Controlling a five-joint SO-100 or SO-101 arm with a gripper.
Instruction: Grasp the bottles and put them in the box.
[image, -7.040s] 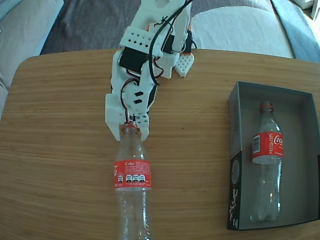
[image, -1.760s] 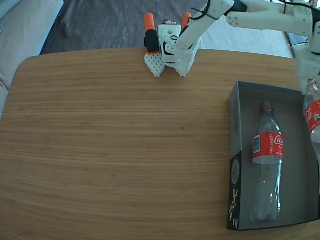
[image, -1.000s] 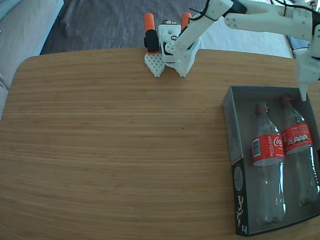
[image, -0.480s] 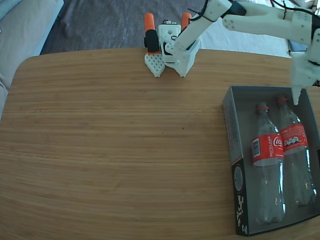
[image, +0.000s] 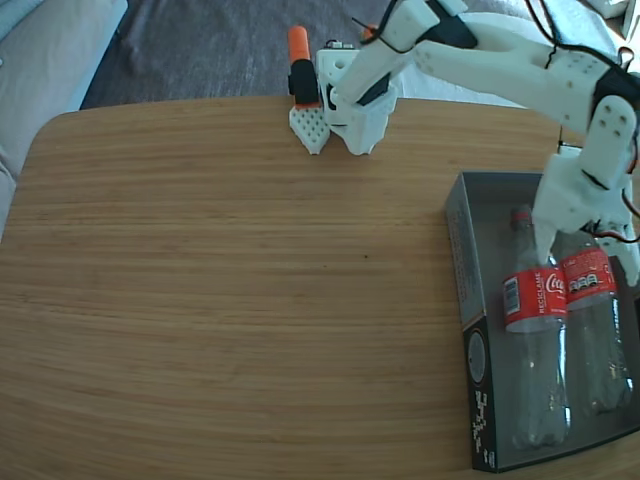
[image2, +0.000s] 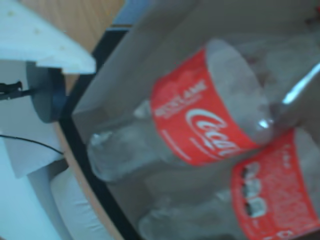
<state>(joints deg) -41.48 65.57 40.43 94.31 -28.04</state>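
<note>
Two clear Coca-Cola bottles with red labels lie side by side in the box (image: 495, 192), necks toward the far end. The left bottle (image: 535, 300) and the right bottle (image: 605, 350) both rest on the dark grey floor. My white gripper (image: 588, 255) hangs over their necks, open, its fingers spread to either side and holding nothing. In the wrist view, one white finger (image2: 50, 40) shows at the top left. Below it lie one bottle (image2: 210, 120), the other bottle (image2: 280, 195) and the box wall (image2: 165, 30).
The box sits at the right end of the wooden table (image: 220, 300), its black printed side (image: 478, 400) facing left. The arm's base with orange clamps (image: 330, 90) stands at the far edge. Grey cushions (image: 40, 50) lie beyond the table.
The second bottle was carried from the table's middle to the box and let go beside the first. In the last half second the gripper came from the box's far edge over the necks.
</note>
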